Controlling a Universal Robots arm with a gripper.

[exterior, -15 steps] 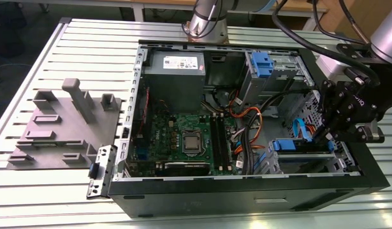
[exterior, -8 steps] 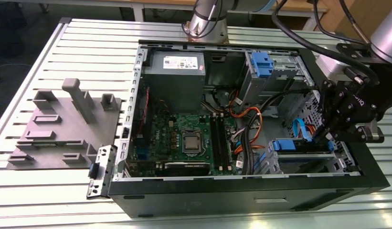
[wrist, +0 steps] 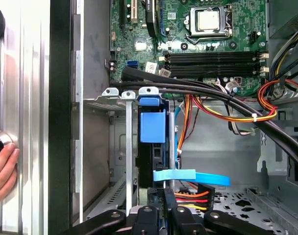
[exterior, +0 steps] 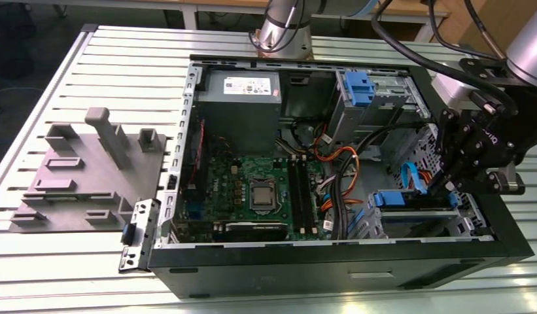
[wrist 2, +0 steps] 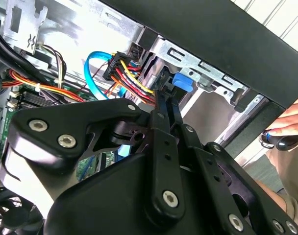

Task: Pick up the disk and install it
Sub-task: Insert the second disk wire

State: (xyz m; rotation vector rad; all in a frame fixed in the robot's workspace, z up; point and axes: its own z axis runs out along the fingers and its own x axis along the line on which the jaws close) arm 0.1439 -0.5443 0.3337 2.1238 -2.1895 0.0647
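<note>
The disk (wrist: 153,126) stands on edge in the drive bay (wrist: 106,147) at the lower corner of the open computer case, on the exterior view's right. Its blue rail (exterior: 396,198) faces up. In the second wrist view the blue end tab (wrist 2: 182,82) of the disk sits just beyond my fingertips. My gripper (exterior: 443,190) reaches down into the case at the disk's cable end. Its fingers (wrist 2: 167,105) lie side by side with a small gap, nearly shut, tips against the disk's end (wrist: 171,193).
A flat blue data cable (wrist: 193,176) and a red-yellow power plug (wrist: 193,198) crowd the gripper's tips. Thick black cables (wrist: 212,93) cross above the bay. The motherboard (exterior: 250,190) fills the case's middle. A person's hand (wrist: 2,166) rests outside the case wall. A grey fixture (exterior: 85,170) sits at the exterior view's left.
</note>
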